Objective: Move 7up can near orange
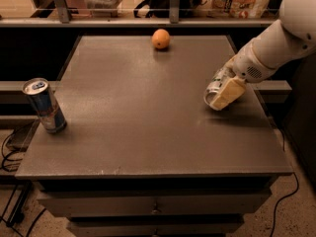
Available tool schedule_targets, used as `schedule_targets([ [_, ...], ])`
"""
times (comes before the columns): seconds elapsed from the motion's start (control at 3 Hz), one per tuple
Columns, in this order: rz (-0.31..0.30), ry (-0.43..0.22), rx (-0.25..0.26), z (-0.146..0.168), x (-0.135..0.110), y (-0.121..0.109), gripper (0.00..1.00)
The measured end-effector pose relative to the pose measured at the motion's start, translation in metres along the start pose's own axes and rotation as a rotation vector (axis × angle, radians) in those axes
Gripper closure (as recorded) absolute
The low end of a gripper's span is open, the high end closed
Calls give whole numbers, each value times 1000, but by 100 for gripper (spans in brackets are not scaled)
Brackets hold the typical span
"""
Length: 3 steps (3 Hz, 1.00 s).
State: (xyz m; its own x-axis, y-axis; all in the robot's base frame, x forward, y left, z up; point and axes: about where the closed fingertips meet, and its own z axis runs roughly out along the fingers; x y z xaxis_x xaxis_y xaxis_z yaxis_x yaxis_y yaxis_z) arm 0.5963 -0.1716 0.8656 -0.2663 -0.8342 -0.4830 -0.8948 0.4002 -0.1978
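The 7up can (214, 87), silver with green markings, is tilted on its side at the right of the grey table. My gripper (223, 92) is closing on it, one cream finger (228, 94) lying across its front, just above the tabletop. The white arm comes in from the upper right. The orange (160, 38) sits near the table's far edge, at the middle, well apart from the can.
A tall blue-and-silver can (44, 105) stands upright near the left edge of the table (133, 112). A rail and shelves with packages run behind the far edge. Drawers sit under the tabletop; cables lie on the floor.
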Motion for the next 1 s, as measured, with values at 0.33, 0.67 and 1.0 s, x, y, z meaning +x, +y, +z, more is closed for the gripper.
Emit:
schedule_targets([
  [0.33, -18, -101, 14, -24, -31, -11, 87],
  [0.67, -3, -196, 75, -50, -74, -26, 100],
  [1.0, 1, -201, 81, -52, -76, -28, 100],
])
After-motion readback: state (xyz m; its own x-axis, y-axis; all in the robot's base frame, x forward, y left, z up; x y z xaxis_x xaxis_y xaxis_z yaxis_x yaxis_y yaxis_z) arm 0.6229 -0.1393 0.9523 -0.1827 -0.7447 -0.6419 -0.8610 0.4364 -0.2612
